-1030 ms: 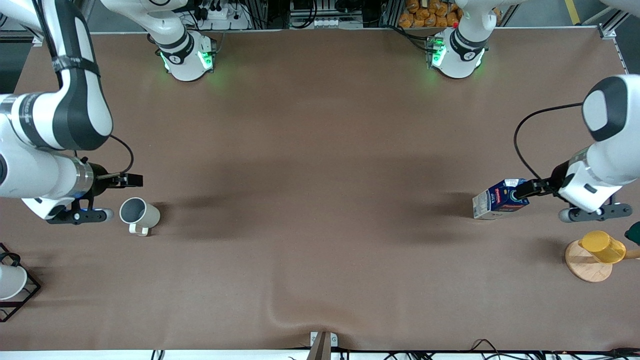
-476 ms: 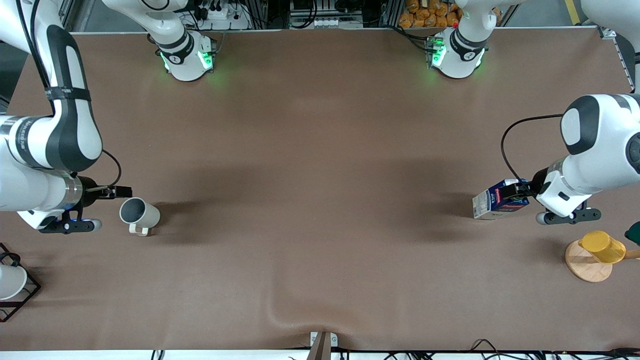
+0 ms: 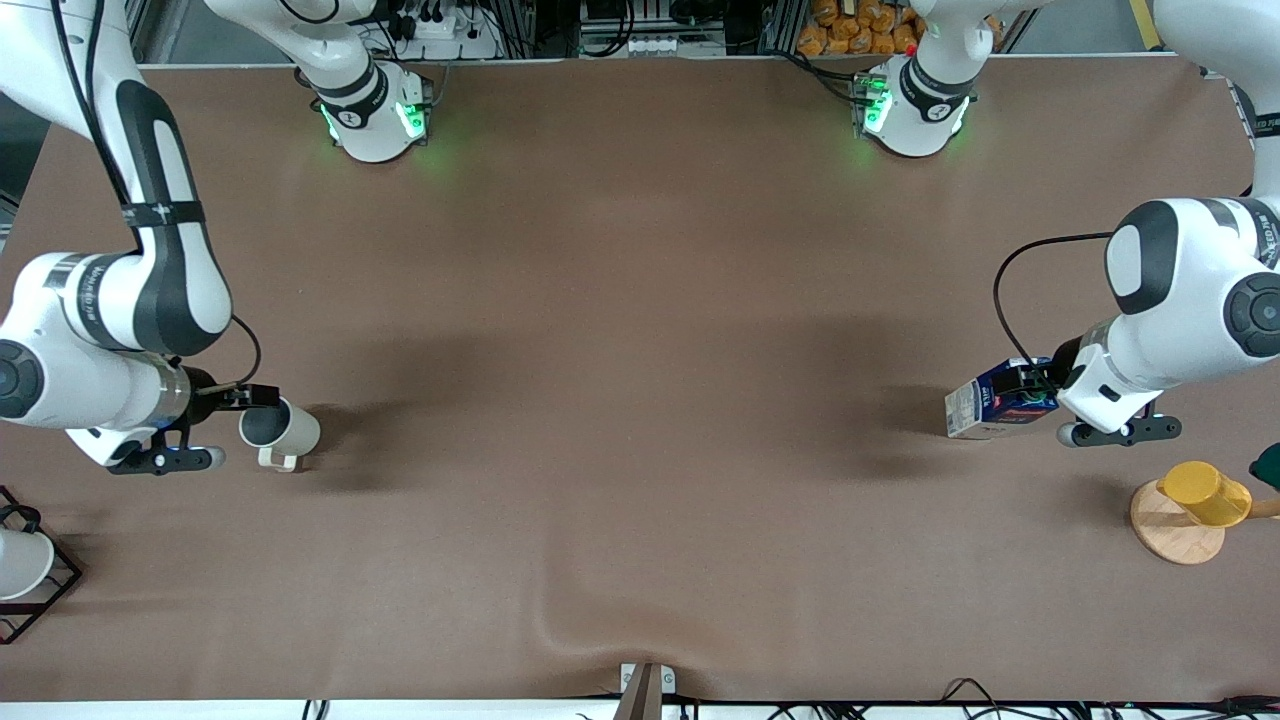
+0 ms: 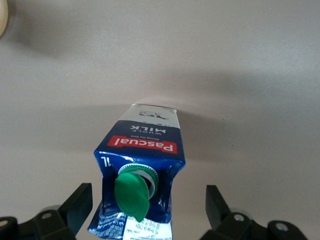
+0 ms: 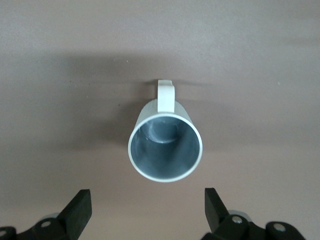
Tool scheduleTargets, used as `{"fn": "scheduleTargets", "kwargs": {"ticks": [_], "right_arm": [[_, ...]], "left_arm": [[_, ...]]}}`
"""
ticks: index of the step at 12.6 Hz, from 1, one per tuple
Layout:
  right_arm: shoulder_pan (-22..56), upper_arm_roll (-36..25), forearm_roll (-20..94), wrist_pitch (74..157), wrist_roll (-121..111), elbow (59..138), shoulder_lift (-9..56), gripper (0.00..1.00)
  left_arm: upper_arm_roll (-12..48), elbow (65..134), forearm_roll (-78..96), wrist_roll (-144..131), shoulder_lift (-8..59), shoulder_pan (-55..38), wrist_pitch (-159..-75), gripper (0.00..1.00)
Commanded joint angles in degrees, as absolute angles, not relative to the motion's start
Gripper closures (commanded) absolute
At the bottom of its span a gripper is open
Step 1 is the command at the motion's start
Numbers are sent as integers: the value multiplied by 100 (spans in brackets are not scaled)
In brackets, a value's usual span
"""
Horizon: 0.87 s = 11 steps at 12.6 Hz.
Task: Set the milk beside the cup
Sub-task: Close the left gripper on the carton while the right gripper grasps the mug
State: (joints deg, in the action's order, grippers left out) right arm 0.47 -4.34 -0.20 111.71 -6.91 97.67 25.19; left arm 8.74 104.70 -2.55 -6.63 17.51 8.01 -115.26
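so milk (image 4: 142, 170) upright, dk blue w/ green cap (red label); left end effector (image 4: 147, 210) & right end effector (image 5: 147, 210) wide open, empty.

You have the milk carton (image 3: 995, 402) standing upright on the bench at the left arm's end: dark blue gable top, green round cap (image 4: 132, 194), red Pascal label, white side panels. Well apart, at the right arm's end, the off-white mug (image 3: 279, 432) stands upright, grey inside, loop handle (image 5: 166, 96) toward the front camera.

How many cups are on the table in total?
4: the off-white mug under the right end effector, a yellow cup and a partly cut-off green cup on a wooden mug stand, a white cup in a wire frame, partly cut off.
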Motion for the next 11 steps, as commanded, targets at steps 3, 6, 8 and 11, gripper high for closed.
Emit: {"fn": "scheduleTargets", "kwargs": {"ticks": [3, 6, 8, 11], "right_arm": [[79, -404, 9, 11531, -756, 9853, 2917, 0], [97, -404, 44, 11723, -756, 9853, 3093, 0], [97, -404, 53, 11882, -756, 9853, 3243, 0], [88, -404, 53, 12111, -756, 9853, 3331, 0]], "left_arm": [[861, 10512, -369, -589, 1845, 800, -11698, 0], [861, 10512, -369, -598, 1872, 809, -11698, 0], [853, 10503, -369, -598, 1872, 809, -11698, 11], [853, 10485, -369, -589, 1872, 817, -11690, 29]]}}
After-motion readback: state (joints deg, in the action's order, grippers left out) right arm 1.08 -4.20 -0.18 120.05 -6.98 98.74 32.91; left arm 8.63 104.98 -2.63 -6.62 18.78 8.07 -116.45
